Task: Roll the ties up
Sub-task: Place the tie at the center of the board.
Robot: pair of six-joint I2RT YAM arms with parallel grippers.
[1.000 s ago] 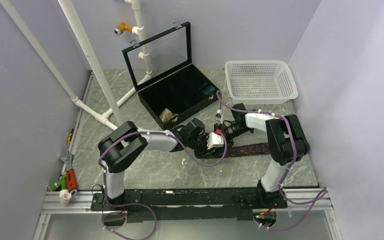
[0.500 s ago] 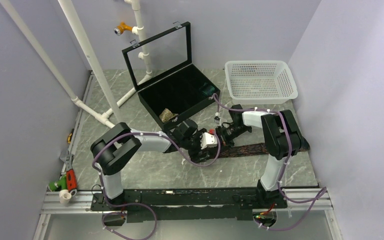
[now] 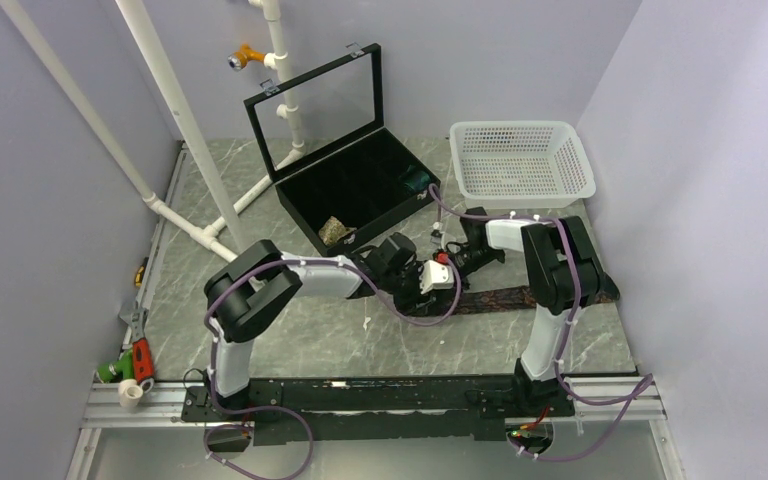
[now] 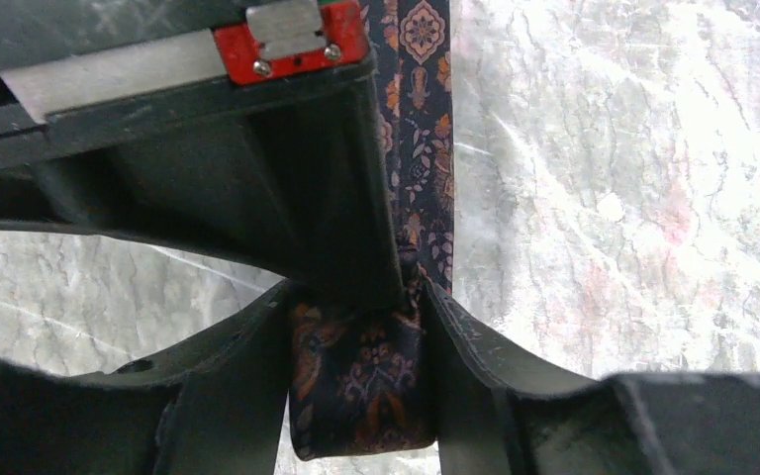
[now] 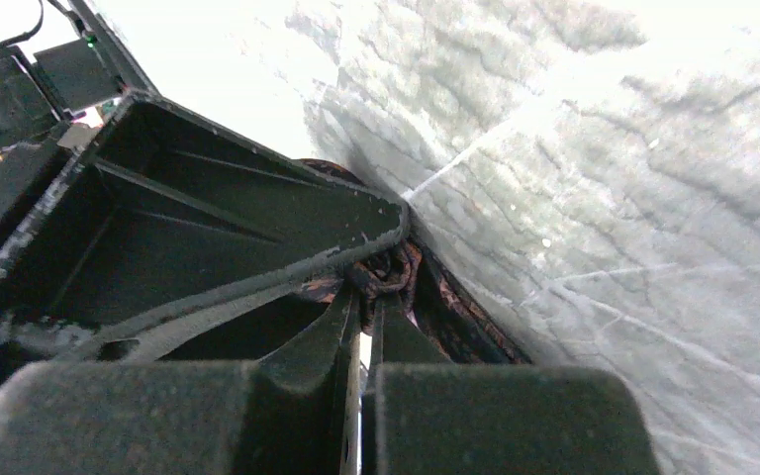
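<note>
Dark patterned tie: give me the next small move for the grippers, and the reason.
Probably turn the roll a little further along the flat strip. The left gripper clamps the rolled end of the tie, the right gripper pinches the same end, and a long stretch lies unrolled on the table.

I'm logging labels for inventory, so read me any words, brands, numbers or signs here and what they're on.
No text can be read anywhere.
The red plate with screws is blank; the dark patterned tie shows ornament, not letters; the white basket and black case carry no visible label.
</note>
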